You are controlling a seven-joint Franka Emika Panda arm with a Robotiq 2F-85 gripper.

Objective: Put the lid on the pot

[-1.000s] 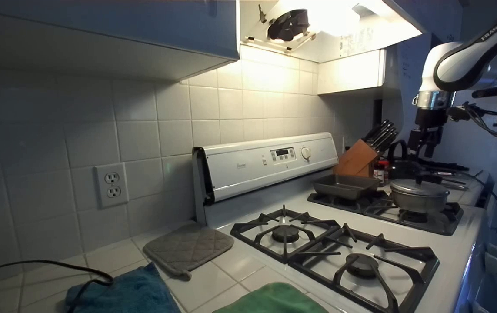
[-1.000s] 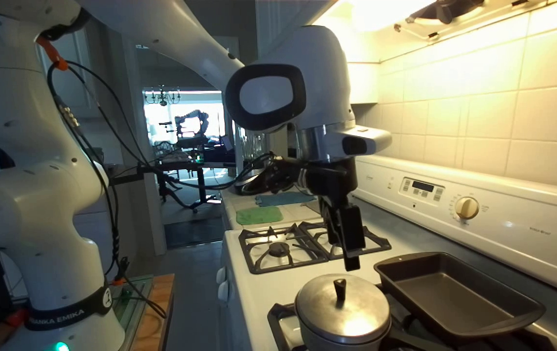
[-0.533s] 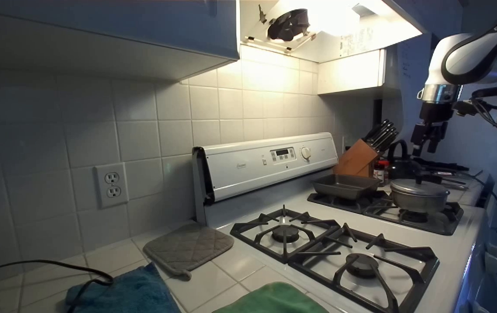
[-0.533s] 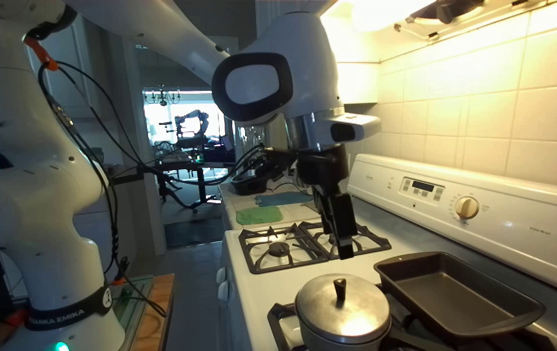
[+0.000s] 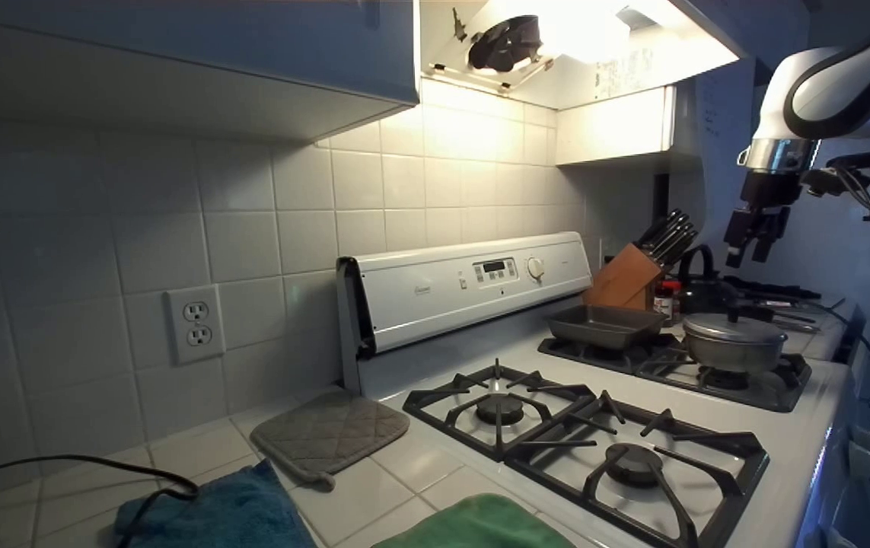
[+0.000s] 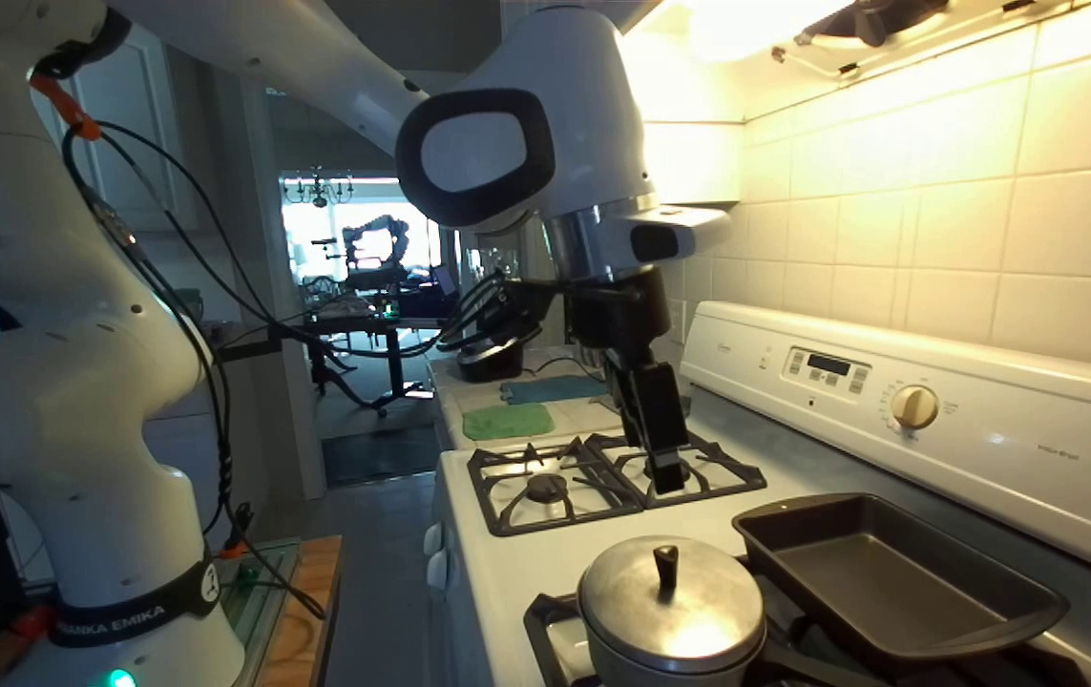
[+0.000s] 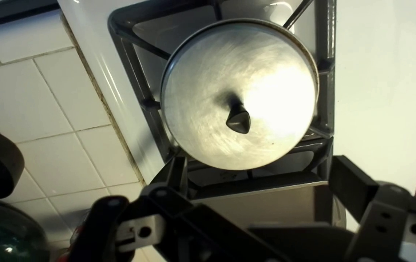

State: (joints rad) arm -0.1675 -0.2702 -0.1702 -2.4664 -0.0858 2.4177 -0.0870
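The round silvery lid with a dark knob lies on top of the pot and covers its opening. Both also show in an exterior view, the lid above the pot. In the wrist view the lid fills the middle, with a thin strip of the pot's rim along its upper right edge. My gripper is open and empty, its fingers wide apart. It hangs above the lid without touching it, as in both exterior views: gripper, gripper.
A dark rectangular baking pan stands beside the pot. A knife block and a dark kettle stand behind the stove's far end. Open burner grates lie at the near end. A range hood hangs above.
My open gripper has risen away from the lid and moved back toward the robot's base, tilting a little. The lid and the pot have not moved.
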